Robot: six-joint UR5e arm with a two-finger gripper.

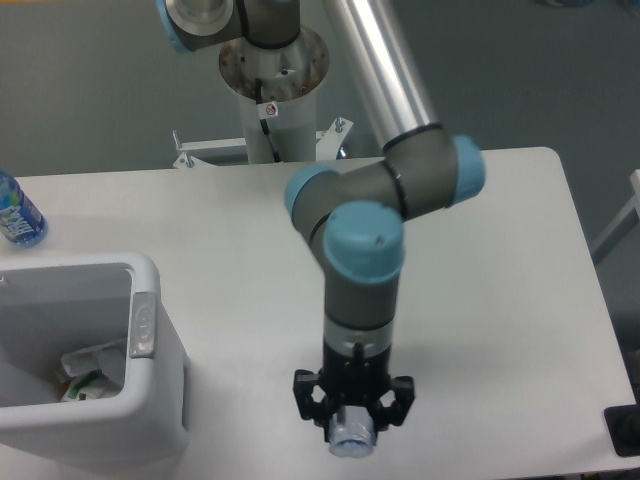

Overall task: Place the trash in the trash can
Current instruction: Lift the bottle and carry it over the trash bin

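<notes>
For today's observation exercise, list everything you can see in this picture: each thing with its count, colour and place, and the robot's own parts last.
Trash can: one, white with grey button panel, front left of table.
Crumpled paper wrapper: one, white with dark print, inside the trash can.
Plastic bottle: one, clear with bluish base, held in the gripper near the table's front edge, seen end-on.
Upright bottle: one, blue label, far left edge of table.
Table: one, white.
Arm: one, silver with blue joint caps, reaching from rear pedestal.
Gripper: one, black, closed on the plastic bottle.

bottle (353,441) mostly hidden below gripper (353,436), only bluish base end showing between fingers, trash can (150,420) cut off left, wrapper (88,375) inside too small to read
</notes>
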